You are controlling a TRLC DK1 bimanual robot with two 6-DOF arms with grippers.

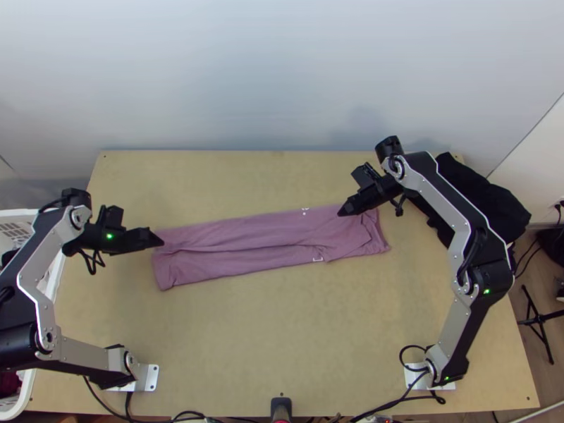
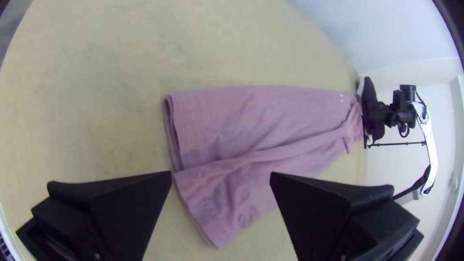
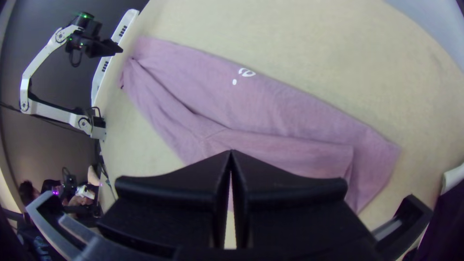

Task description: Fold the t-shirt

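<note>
While holding the left pincer wide open and empty above 1 end of the mauve t-shirt, has the right pincer closed on nothing, above the cloth near the other end. Has the t-shirt on the light wooden counter, folded into a long, wrinkled strip, with black cloth at the far right corner and a white laundry basket at left.

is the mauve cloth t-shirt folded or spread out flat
Folded: the t-shirt lies as a long narrow strip, with layered edges at one end.
</note>
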